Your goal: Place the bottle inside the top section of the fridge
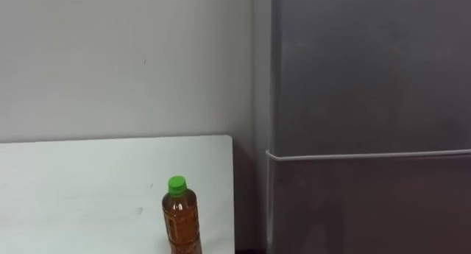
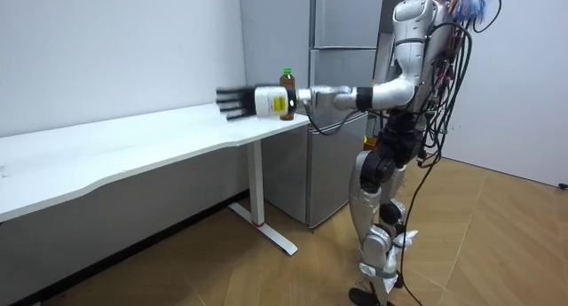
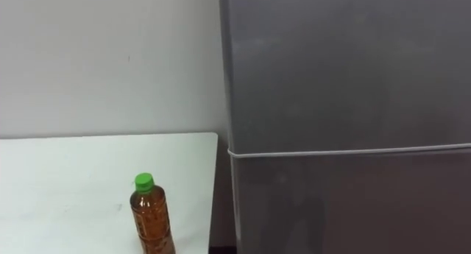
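Where table (image 1: 73,188) nears fridge (image 1: 368,77), bottle (image 1: 181,217) stands.

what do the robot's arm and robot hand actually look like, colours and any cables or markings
The left arm is silver-grey, built of rounded segments, with a black band near the elbow and a thin dark cable looping beneath the forearm. The left robot hand has a white, block-like body with a small yellow marking, and slim black fingers.

The lower edge cuts off the base of the bottle (image 1: 181,217).
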Motion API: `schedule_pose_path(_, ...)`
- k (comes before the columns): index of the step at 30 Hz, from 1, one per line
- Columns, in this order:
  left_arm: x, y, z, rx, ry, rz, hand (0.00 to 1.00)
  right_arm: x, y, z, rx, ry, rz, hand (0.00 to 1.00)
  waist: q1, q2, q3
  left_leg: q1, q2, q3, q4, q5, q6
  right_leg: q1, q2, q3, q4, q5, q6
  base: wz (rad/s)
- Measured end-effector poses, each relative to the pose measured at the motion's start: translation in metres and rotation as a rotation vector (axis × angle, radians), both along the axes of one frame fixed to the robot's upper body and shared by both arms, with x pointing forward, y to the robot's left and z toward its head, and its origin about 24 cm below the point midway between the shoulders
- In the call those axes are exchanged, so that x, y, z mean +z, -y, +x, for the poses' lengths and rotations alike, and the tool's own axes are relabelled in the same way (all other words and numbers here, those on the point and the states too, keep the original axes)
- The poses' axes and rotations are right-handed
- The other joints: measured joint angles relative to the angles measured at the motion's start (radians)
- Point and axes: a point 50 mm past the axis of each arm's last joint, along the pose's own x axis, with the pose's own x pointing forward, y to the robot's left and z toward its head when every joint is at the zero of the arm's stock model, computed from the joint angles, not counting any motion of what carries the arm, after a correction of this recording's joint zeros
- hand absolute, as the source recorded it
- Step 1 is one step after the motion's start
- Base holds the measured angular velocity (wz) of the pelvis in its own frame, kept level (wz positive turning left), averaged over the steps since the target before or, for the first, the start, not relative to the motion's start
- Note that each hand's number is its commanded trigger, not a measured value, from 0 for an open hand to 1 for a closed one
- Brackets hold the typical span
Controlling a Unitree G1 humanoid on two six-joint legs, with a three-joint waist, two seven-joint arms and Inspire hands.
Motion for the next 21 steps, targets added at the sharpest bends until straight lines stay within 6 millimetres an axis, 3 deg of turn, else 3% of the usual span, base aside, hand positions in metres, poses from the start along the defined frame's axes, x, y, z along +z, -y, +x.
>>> schedule_pose_path(4, 0.048, 0.009, 0.013, -0.050, 0.201, 0.077, 0.00, -0.001, -0.006, 0.003, 0.000, 0.005, 0.011, 0.00, -0.003, 0.000, 0.0062, -0.002, -0.001, -0.005, 0.001, 0.000, 0.000, 0.000, 0.000, -0.001, 0.000, -0.001, 0.001, 0.02)
schedule_pose_path(10, 0.094, 0.025, 0.029, -0.119, 0.404, 0.143, 0.00, -0.002, -0.007, 0.004, 0.002, 0.007, 0.015, 0.00, -0.014, 0.004, 0.0108, 0.000, -0.001, -0.009, 0.001, 0.000, 0.000, -0.005, 0.001, 0.000, -0.001, -0.001, 0.000, 0.00)
schedule_pose_path(13, 0.102, 0.036, 0.037, -0.188, 0.429, 0.177, 0.00, -0.002, -0.009, 0.007, 0.010, 0.011, 0.015, 0.00, -0.052, 0.001, 0.0094, 0.000, -0.006, -0.028, 0.003, 0.000, 0.001, 0.009, -0.002, -0.012, -0.002, -0.002, 0.002, 0.12)
schedule_pose_path(21, 0.117, 0.081, 0.069, -0.540, 0.499, 0.197, 0.00, -0.002, -0.015, 0.017, 0.030, 0.031, 0.059, 0.00, -0.107, -0.005, 0.0113, -0.009, -0.011, -0.029, 0.006, 0.000, 0.001, -0.003, -0.003, -0.006, -0.001, -0.002, 0.003, 0.01)
